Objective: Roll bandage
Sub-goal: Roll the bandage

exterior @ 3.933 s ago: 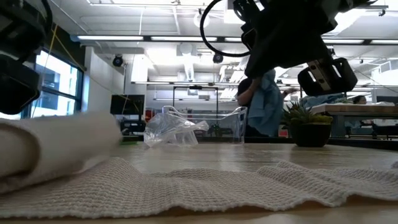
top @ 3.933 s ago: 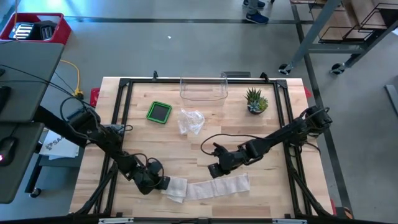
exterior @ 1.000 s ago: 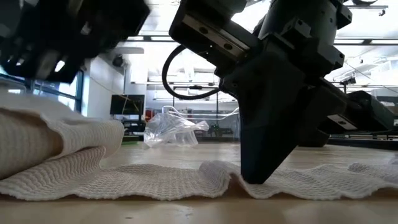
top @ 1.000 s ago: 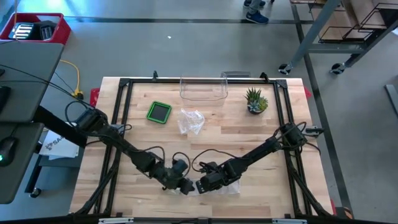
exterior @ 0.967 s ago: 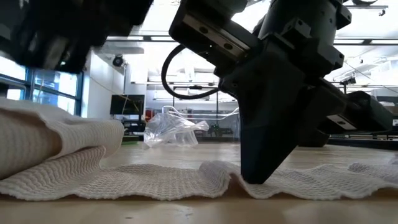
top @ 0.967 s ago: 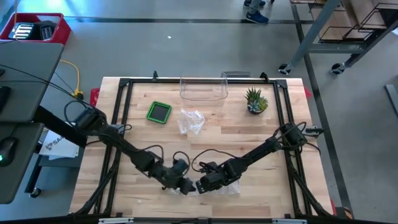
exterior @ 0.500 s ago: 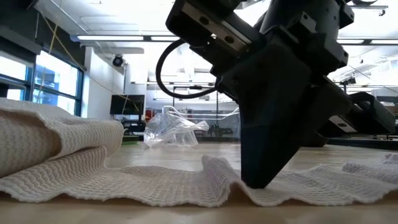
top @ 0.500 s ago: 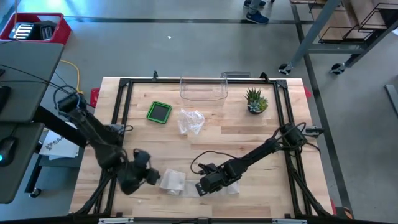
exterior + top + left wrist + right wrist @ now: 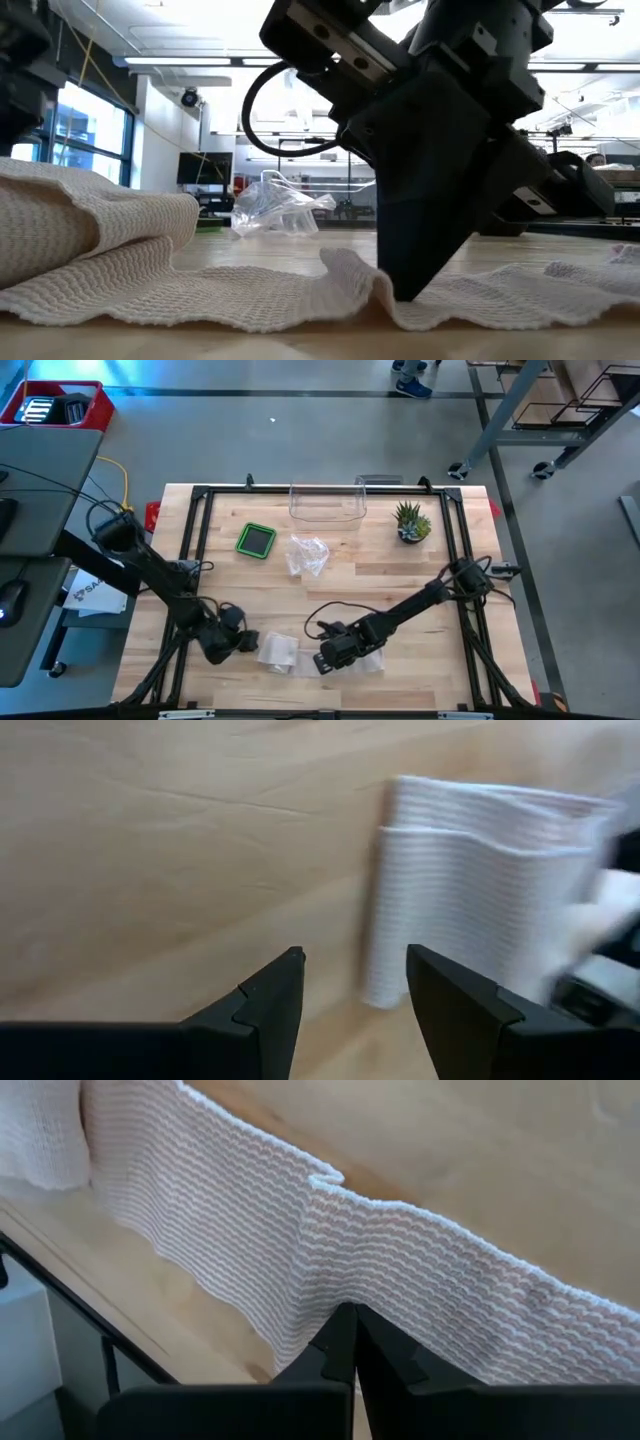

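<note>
Left gripper [image 9: 243, 643], fingers parted and empty, just left of the roll [image 9: 277, 651]; right gripper [image 9: 327, 660], pinched shut, pressing down on the bandage [image 9: 250, 295] tail. Best re-gripped squarely across the roll, tail kept pinned flat and taut.

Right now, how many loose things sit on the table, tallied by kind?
Bandage: 1
Green container: 1
Clear plastic bin: 1
Crumpled plastic bag: 1
Potted plant: 1
Total: 5
</note>
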You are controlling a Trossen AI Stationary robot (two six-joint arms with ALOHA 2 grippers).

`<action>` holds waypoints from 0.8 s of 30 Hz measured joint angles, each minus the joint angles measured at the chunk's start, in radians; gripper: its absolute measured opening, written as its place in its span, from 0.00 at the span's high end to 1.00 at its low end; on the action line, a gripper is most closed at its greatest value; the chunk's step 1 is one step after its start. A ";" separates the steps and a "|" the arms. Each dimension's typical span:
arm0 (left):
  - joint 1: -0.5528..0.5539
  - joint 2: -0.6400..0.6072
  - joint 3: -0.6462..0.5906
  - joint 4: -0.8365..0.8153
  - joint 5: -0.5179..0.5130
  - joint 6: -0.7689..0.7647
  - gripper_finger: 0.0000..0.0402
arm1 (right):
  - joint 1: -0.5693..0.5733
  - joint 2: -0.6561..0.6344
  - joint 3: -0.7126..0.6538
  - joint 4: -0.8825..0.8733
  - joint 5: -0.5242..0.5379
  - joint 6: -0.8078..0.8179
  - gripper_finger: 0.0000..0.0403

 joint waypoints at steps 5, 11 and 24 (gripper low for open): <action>0.052 0.070 0.000 0.069 0.056 0.041 0.57 | -0.015 0.000 0.000 0.000 0.000 0.000 1.00; 0.085 0.126 0.002 0.261 0.082 0.133 0.57 | -0.021 0.000 0.000 0.001 -0.003 -0.017 1.00; 0.104 0.201 0.003 0.258 0.128 0.136 0.89 | -0.020 -0.011 0.001 -0.013 0.008 -0.045 1.00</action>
